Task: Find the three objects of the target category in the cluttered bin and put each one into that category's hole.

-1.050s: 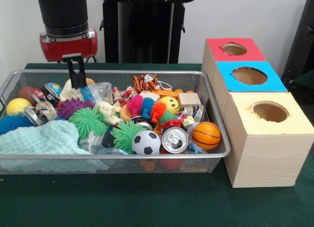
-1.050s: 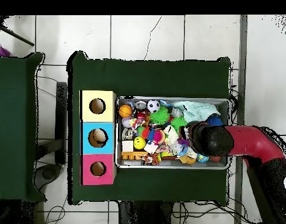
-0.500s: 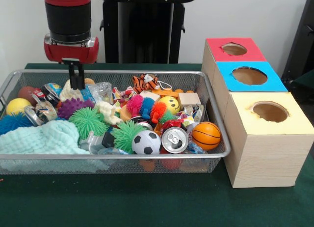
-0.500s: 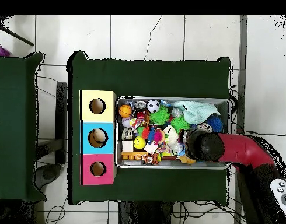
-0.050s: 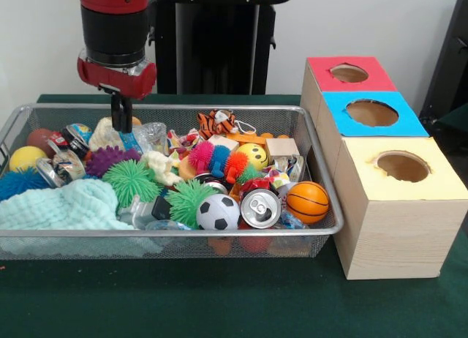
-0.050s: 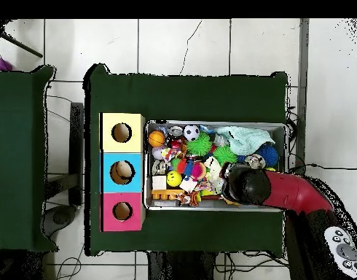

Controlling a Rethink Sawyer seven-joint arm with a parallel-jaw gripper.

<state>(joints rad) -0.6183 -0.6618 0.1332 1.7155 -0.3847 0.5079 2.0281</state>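
- Bin [image 5: 322, 228]: a wire mesh basket full of balls, spiky toys, cans and a cloth, left of the three boxes [image 5: 373, 113].
- Gripper [image 5: 121, 120]: over the bin's far left; whether its jaws are parted cannot be told.
- Overhead, the arm [image 6: 283, 191] hides the gripper.

end effector [image 5: 121, 121] lowered, shifted toward the bin's [image 5: 322, 178] middle

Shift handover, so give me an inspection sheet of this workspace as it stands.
Surface: green table cloth, bare in front of the bin.
Job's things: wire bin; red, blue and yellow boxes, each with one hole.
Clutter: soccer ball, basketball, can, green spiky ball, teal cloth.
Hand: above the bin's far side, carrying nothing visible; state unclear.
Cables: on the floor.
Surroundings: tiled floor, second green table.
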